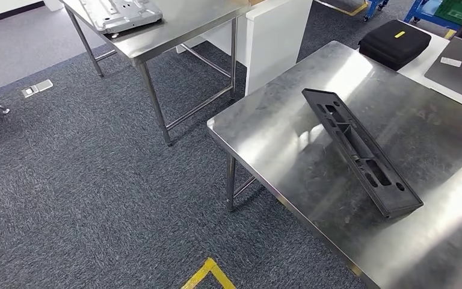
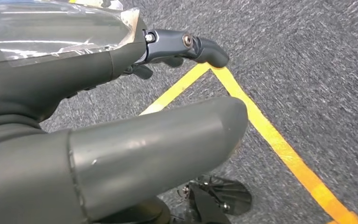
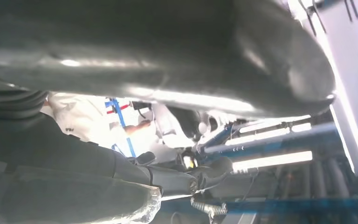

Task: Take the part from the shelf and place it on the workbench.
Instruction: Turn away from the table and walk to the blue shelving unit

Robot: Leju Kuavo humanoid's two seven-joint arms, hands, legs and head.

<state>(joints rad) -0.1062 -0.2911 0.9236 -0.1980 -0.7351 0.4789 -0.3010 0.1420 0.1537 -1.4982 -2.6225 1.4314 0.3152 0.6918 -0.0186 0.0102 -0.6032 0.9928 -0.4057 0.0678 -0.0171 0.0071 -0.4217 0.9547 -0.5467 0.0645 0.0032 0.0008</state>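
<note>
Over carpet (image 2: 307,56) and yellow tape (image 2: 270,135), left hand (image 2: 121,140) hangs with fingers apart, holding nothing. Right hand (image 3: 168,70) sits too close to its camera, can't tell its state. Part (image 1: 361,150) sits tilted on workbench (image 1: 277,138), clear of both hands

You see part (image 1: 361,150) matte black on brushed silver worktop (image 1: 277,132). Carpet (image 1: 84,180) speckled blue-grey, yellow tape (image 1: 207,274) crossing it. Black case (image 1: 394,41) with small yellow label. Left hand (image 2: 121,140) dark grey.
</note>
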